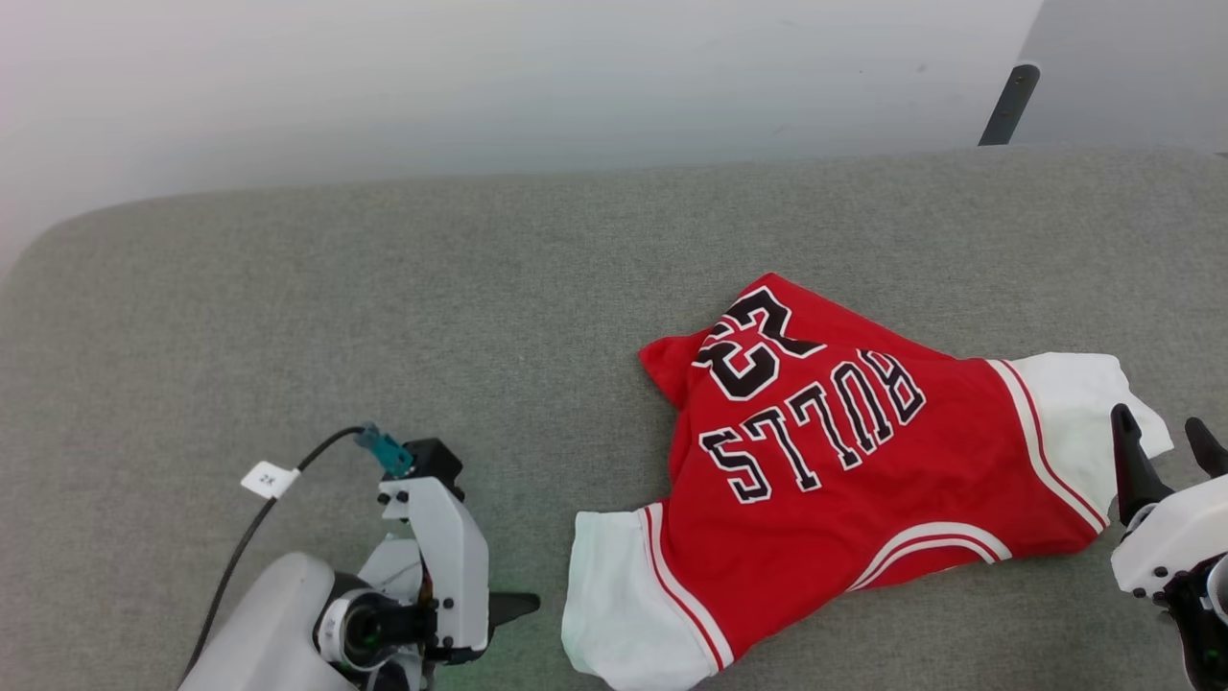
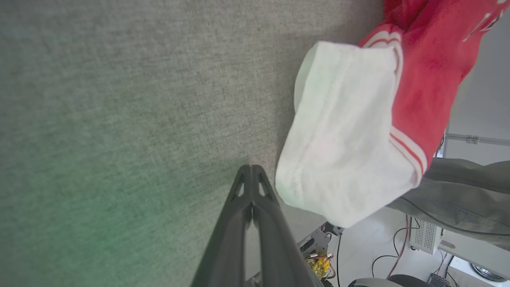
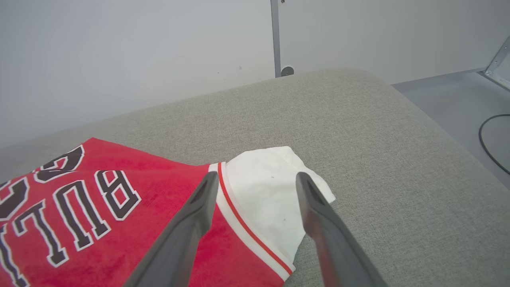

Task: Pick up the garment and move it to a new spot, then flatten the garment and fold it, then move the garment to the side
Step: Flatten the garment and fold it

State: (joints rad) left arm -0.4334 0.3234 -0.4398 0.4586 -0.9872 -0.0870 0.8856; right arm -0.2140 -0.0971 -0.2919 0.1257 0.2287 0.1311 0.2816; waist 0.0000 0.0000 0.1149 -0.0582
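Limp jersey (image 1: 844, 461) is best pinched at a sleeve (image 1: 1074, 403); left end effector (image 2: 251, 170) is pressed together empty, right end effector (image 3: 257, 179) is spread.

the shirt (image 1: 844, 461) lies on the cushion (image 1: 384, 317), right of its middle, with the wall (image 1: 480, 86) behind at 12 o'clock. its near sleeve (image 1: 614, 605) reaches toward 7 o'clock, its other sleeve (image 1: 1084, 403) toward 3 o'clock. the left gripper (image 1: 523, 605) sits just beside the near sleeve, at its 9 o'clock. the right gripper (image 1: 1161, 422) stands at the other sleeve's outer edge.
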